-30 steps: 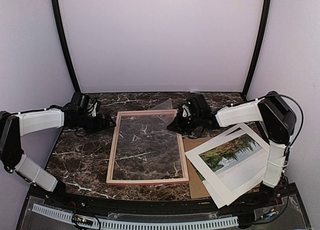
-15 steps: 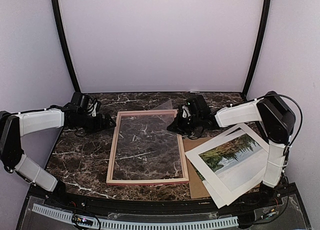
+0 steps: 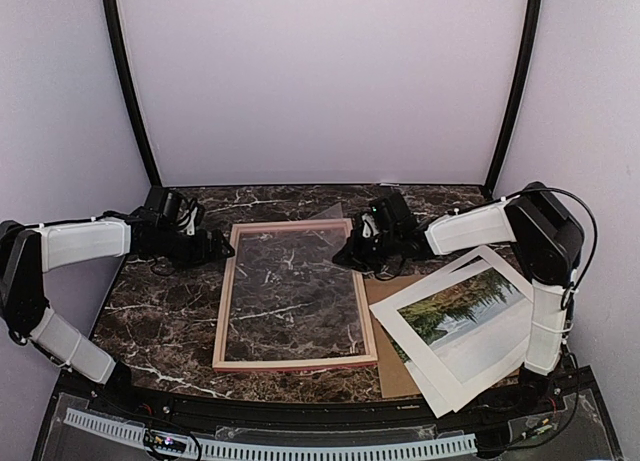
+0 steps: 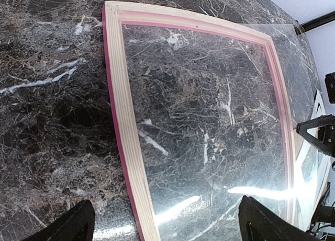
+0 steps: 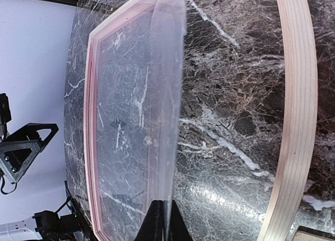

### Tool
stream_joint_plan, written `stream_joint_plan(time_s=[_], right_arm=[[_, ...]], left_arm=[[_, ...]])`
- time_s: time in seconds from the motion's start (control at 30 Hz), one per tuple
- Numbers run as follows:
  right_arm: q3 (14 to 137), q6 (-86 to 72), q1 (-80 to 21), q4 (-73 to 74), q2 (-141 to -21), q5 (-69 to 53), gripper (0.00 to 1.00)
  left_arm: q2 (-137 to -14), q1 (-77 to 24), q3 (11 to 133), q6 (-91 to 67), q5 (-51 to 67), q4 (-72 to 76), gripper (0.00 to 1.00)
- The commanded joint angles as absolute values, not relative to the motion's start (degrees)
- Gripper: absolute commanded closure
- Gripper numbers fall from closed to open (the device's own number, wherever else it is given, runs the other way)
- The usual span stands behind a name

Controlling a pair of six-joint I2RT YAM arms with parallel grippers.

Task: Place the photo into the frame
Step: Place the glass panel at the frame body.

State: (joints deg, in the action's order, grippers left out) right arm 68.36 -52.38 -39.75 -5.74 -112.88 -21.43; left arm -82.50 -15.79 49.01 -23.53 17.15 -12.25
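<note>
The frame [image 3: 226,301] lies flat mid-table with its pale wood side up, its pink edge [image 4: 125,141] showing. The photo [image 3: 465,306], a landscape print with a white margin, rests on the stack at the right, apart from the frame. My right gripper [image 3: 352,249] is shut on the edge of a clear sheet [image 5: 162,94] that tilts up over the frame's far right part [image 5: 293,110]; its fingertips [image 5: 163,222] pinch the sheet. My left gripper [image 3: 222,247] stands open at the frame's far left corner, its jaws wide over the left rail [image 4: 167,220], holding nothing.
Under the photo lie a white board [image 3: 440,393] and a brown backing board [image 3: 392,366], at the table's near right. Black posts and pale walls close in the back and sides. Dark marble table [image 3: 160,311] shows left of the frame.
The right arm has edged slightly left with the clear sheet still in its grip. The left gripper stays open by the frame's corner.
</note>
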Motion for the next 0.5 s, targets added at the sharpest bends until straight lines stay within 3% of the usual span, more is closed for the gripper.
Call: stream_joint_plan(time_s=[0.0,0.47], right_arm=[[70.3,-52.1,-40.3,-5.7,-113.6,-22.2,0.96],[70.7,-53.2,-40.5,-3.1,-112.4,-21.6,0.95]], left_arm=[[-82.7,-16.4,48.9,-24.1,17.8,-11.7,0.02],[-81.8,-16.8,49.9,-24.3,16.6,-12.4,0.02]])
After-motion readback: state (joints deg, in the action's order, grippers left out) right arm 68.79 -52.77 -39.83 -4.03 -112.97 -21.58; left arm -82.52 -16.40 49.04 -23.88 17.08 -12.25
